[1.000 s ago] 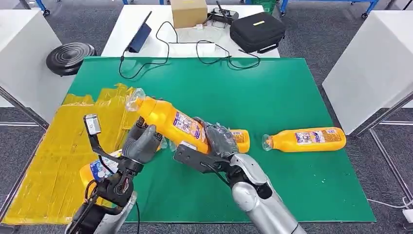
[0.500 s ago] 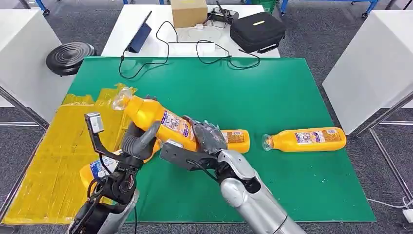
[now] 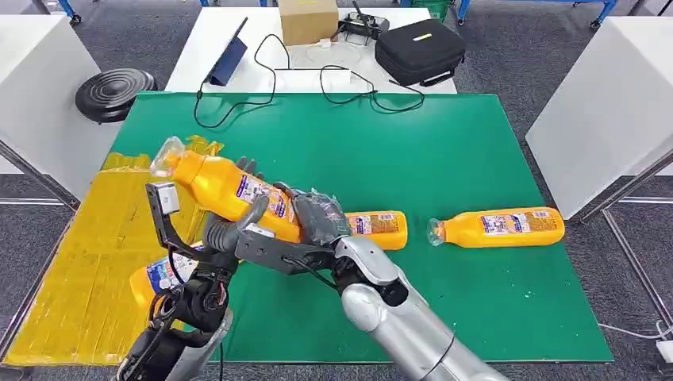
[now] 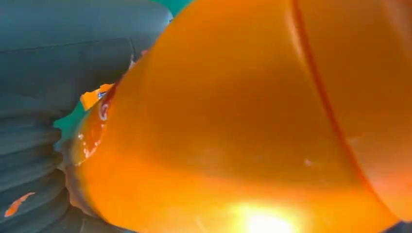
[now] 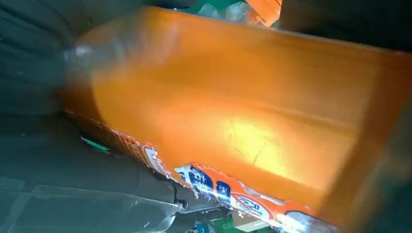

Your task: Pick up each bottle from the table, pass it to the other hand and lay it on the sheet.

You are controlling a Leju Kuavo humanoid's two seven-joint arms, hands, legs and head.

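The green mat (image 3: 444,159) serves as the reference surface. The right hand (image 3: 317,221) is closed around the base end of an orange bottle (image 3: 226,186), which is held clear of the mat, tilted, with its clear cap end raised toward the mat's left edge. The left hand (image 3: 230,230) stands beside the near side of the bottle's middle with its fingers curled up against the body; whether it bears the load cannot be told from the head view. In the left wrist view the bottle (image 4: 252,126) lies pressed close against the ribbed hand cover (image 4: 34,160); in the right wrist view the bottle (image 5: 233,111) lies across the hand (image 5: 87,194). The yellow sheet (image 3: 71,270) overlaps the mat's left edge, and one bottle on the sheet (image 3: 159,278) lies near the mat's front left corner, partly hidden by the left arm. Two more bottles lie flat on the mat: one just right of the right hand (image 3: 381,228), and one nearer the right edge (image 3: 500,227), well apart from the hands. The far half of the mat is open except for a black cable (image 3: 238,99) crossing its far edge. Beyond that edge stand a white table (image 3: 198,55), a cardboard box (image 3: 308,20) and a black case (image 3: 419,49). A black round disc (image 3: 115,94) sits off the far left corner.
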